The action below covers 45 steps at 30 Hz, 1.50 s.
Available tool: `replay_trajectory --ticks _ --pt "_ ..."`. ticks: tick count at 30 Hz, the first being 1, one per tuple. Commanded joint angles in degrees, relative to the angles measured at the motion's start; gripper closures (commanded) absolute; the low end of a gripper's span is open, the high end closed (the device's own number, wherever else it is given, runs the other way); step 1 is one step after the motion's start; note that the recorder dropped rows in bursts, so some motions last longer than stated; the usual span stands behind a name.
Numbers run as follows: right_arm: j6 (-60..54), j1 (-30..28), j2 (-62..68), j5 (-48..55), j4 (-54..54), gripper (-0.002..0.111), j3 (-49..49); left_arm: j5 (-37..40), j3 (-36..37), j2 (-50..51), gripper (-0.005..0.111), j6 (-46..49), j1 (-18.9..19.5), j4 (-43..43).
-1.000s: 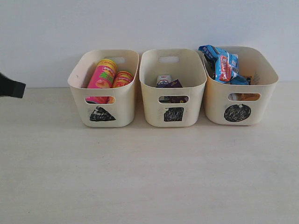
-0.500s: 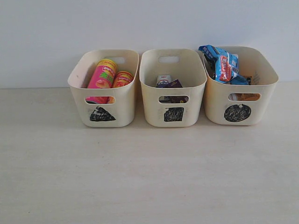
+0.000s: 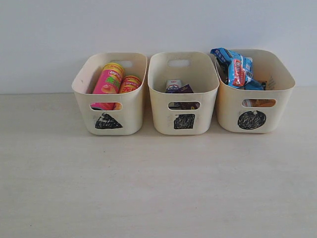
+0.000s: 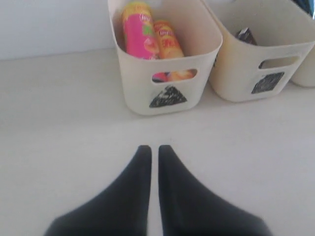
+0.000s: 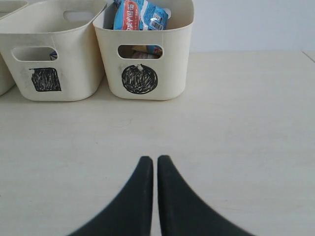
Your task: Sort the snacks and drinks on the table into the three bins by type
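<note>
My right gripper [image 5: 155, 160] hangs over the pale table [image 5: 246, 128], its two black fingers [image 5: 140, 196] drawn together with only a thin slit between them and nothing in it. Ahead of the tips stands the circle-marked bin [image 5: 172, 73], with blue crinkly packets [image 5: 140, 14] heaped up to its rim (something orange-brown shows through its handle cutout, too little to name). Close beside it stands the square-marked bin [image 5: 78, 73], their rims seemingly touching
</note>
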Motion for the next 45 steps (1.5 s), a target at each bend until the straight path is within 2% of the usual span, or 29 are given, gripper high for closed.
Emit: replay_trajectory --ticks 1,5,15,18,24,35,39,45 --pt "-0.01 -0.11 -0.25 -0.25 0.0 0.108 0.29 -13.58 6.72 -4.17 0.103 5.95 -0.21 -1.39" --pt "-0.01 -0.11 -0.25 -0.25 0.0 0.108 0.29 -17.68 12.12 -8.73 0.103 6.11 -0.1 1.9" --pt "-0.01 -0.11 -0.25 -0.25 0.0 0.108 0.29 -16.74 20.52 -24.35 0.103 6.11 -0.1 4.35" --pt "-0.01 -0.11 -0.25 -0.25 0.0 0.108 0.29 -13.71 22.31 -29.25 0.103 6.11 -0.01 4.35" --pt "-0.01 -0.11 -0.25 -0.25 0.0 0.108 0.29 -9.16 25.63 -38.07 0.103 5.45 4.74 3.95" --pt "-0.01 -0.11 -0.25 -0.25 0.0 0.108 0.29 -8.87 31.56 -46.02 0.103 4.98 12.18 -0.71" --pt "-0.01 -0.11 -0.25 -0.25 0.0 0.108 0.29 -8.99 32.91 -46.02 0.103 3.98 13.62 -1.12" --pt "-0.01 -0.11 -0.25 -0.25 0.0 0.108 0.29 -7.69 33.63 -46.02 0.103 2.5 13.62 -1.12"
